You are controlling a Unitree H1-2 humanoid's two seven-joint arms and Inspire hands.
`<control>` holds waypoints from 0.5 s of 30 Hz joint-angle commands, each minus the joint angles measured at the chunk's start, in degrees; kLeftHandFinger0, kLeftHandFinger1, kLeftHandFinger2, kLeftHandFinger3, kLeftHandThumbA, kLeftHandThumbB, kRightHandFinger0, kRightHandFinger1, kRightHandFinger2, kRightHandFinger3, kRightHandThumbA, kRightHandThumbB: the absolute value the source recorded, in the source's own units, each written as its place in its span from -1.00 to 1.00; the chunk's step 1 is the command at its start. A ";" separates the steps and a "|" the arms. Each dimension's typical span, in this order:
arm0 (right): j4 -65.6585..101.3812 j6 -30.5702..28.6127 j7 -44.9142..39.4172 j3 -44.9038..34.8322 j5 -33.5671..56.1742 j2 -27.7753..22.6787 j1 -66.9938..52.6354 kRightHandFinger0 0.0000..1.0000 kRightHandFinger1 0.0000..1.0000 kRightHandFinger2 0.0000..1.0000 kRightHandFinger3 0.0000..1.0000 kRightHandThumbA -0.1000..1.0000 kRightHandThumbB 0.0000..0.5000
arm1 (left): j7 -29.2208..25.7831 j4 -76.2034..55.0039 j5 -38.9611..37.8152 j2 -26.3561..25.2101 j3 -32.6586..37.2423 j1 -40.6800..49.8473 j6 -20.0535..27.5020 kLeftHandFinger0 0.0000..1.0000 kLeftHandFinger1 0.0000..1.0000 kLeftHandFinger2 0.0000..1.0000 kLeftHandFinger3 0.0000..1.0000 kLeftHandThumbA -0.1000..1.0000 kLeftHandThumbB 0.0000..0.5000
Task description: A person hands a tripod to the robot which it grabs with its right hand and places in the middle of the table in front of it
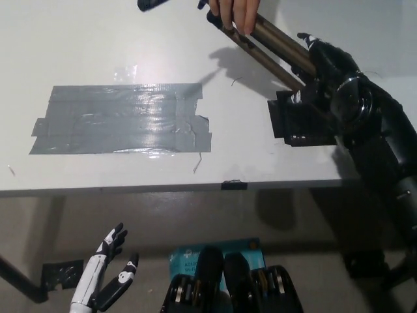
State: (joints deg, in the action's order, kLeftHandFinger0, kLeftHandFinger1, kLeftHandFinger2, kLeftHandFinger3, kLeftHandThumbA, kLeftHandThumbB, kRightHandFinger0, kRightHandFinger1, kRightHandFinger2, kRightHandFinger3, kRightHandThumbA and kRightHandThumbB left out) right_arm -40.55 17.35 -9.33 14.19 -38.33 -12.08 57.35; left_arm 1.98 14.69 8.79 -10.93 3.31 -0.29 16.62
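A folded tripod [273, 47] with brown legs lies slanted above the table's right part. A person's hand [236, 13] grips its upper end at the top edge. My black right hand [322, 65] is wrapped around the legs at their lower end, by a black patch on the white table [130, 169]. My white left hand [107, 274] rests open below the table's front edge at the lower left.
A wide patch of grey tape [120, 119] covers the table's middle left. A dark object [153, 4] pokes in at the top edge. A black clip [234, 185] sits on the front edge, and a blue box [215, 251] lies on the floor.
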 commanded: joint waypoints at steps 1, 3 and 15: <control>-3.47 -13.93 24.07 -1.95 0.04 2.12 6.59 -0.99 -0.70 -0.25 -0.30 -1.00 -0.04 | 0.48 -2.13 0.50 -0.49 0.42 -0.94 1.36 1.00 1.00 1.00 1.00 0.23 -0.09; -3.63 -15.01 26.25 -1.78 -0.40 2.31 6.44 -1.00 -0.46 0.24 -0.09 -1.00 -0.13 | 0.57 -2.13 0.60 -0.55 0.49 -1.16 1.20 0.98 1.00 1.00 1.00 0.24 -0.08; -2.37 -18.46 32.11 -1.18 -1.13 1.59 5.42 -1.00 -0.05 0.66 0.92 -1.00 -0.37 | 0.63 -2.13 1.26 -1.07 0.71 -1.50 1.68 1.00 1.00 1.00 1.00 0.28 -0.12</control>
State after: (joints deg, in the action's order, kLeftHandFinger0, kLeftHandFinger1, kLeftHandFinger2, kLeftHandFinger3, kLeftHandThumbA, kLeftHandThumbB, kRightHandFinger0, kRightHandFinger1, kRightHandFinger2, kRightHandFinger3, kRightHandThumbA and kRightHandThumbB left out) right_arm -45.71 12.11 2.83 14.24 -38.41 -10.02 55.82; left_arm 1.98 14.76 8.82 -10.93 3.36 -0.30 16.54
